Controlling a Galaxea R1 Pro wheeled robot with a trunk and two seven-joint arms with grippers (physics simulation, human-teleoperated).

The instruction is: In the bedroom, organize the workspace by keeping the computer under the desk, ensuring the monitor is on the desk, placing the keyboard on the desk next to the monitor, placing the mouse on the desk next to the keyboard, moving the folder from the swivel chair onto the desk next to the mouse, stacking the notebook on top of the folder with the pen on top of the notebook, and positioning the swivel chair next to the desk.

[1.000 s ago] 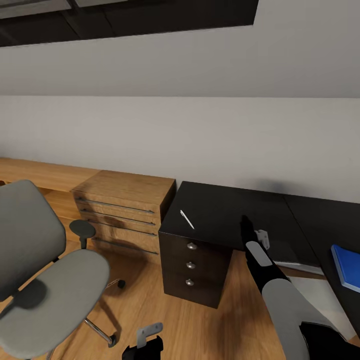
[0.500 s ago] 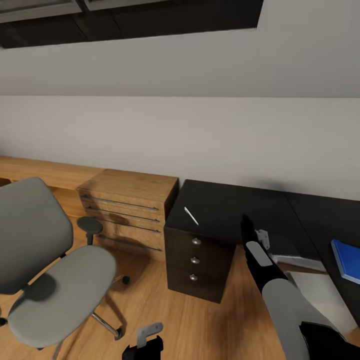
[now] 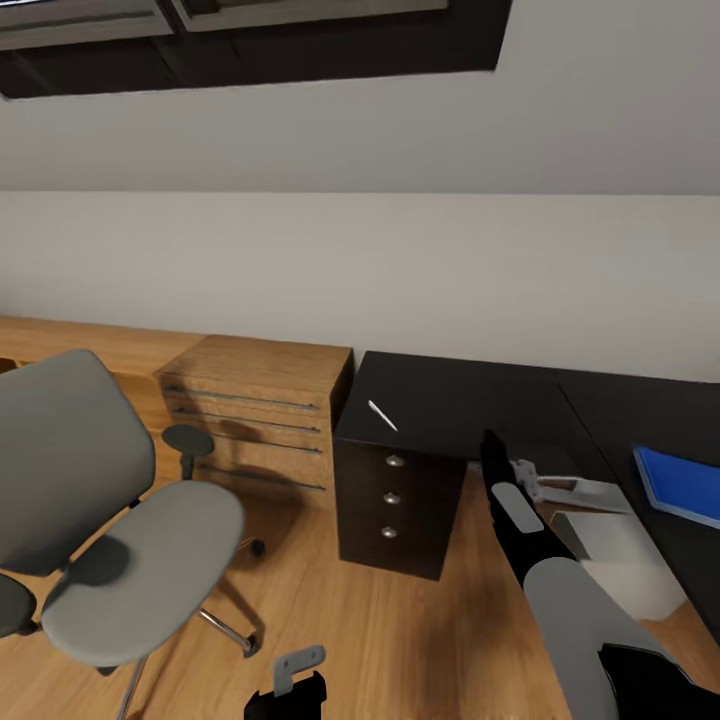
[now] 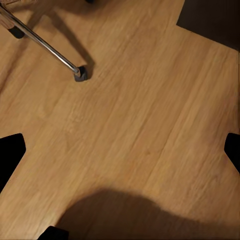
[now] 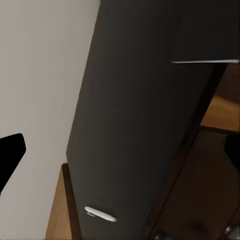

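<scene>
The grey swivel chair (image 3: 120,540) stands on the wood floor at the left, its seat bare. The black desk (image 3: 460,405) runs along the wall at the right. A slim white pen (image 3: 382,415) lies near its left end, above the drawer pedestal. The blue folder (image 3: 680,485) lies flat on the desk at the far right. My right gripper (image 3: 492,450) hovers over the desk's front edge, right of the pen, open and empty. In the right wrist view the gripper (image 5: 120,150) looks along the desk top (image 5: 140,100) toward the pen (image 5: 100,215). My left gripper (image 3: 285,690) hangs low over the floor, open.
A light-wood drawer unit (image 3: 255,415) stands between chair and desk. A pale grey box (image 3: 620,560) sits on the floor under the desk. In the left wrist view the gripper (image 4: 120,152) looks down at floor and a chair castor (image 4: 80,74).
The whole picture has shifted, so the camera moved: chair and pen sit further right, the folder further left. Both arms keep the same pose in the picture.
</scene>
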